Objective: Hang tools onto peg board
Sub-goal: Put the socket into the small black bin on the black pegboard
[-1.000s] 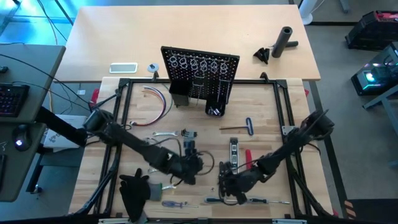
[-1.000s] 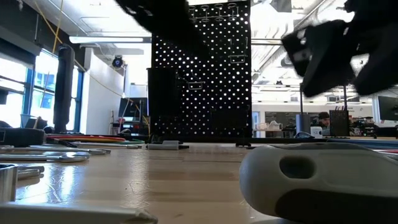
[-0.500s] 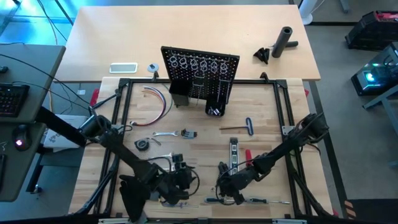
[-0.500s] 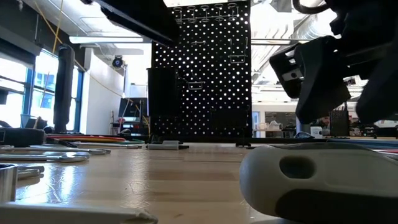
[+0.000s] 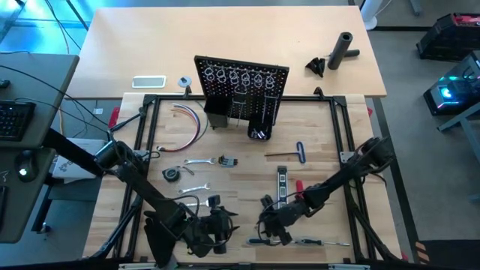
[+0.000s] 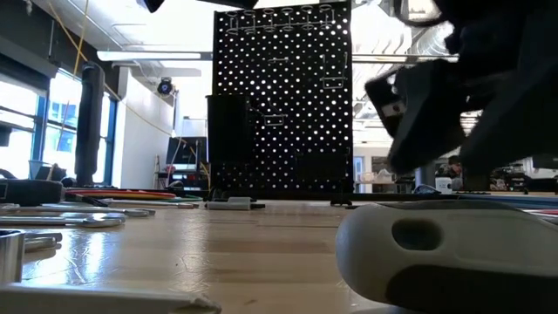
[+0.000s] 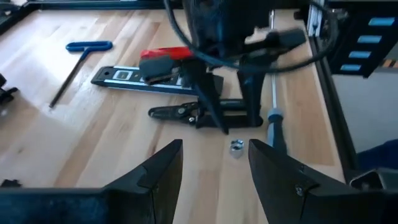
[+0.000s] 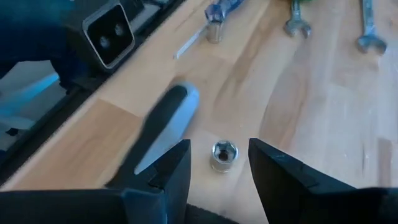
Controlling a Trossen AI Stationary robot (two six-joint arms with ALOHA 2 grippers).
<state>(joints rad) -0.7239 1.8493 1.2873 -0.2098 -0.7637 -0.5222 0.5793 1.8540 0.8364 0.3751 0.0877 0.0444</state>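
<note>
Left end effector (image 5: 217,225) has slid down to the bottom centre of the overhead frame since a second ago, fingers apart and empty, while the right end effector (image 5: 268,225) sits just beside it, shifted only slightly, fingers spread and holding nothing above a small silver hex socket (image 8: 222,154) on the wooden bench (image 5: 247,161). Black upright perforated peg board (image 5: 241,90) stands unchanged at upper centre; the black-silver level (image 5: 282,184) and blue T-handle key (image 5: 289,154) lie where they were.
</note>
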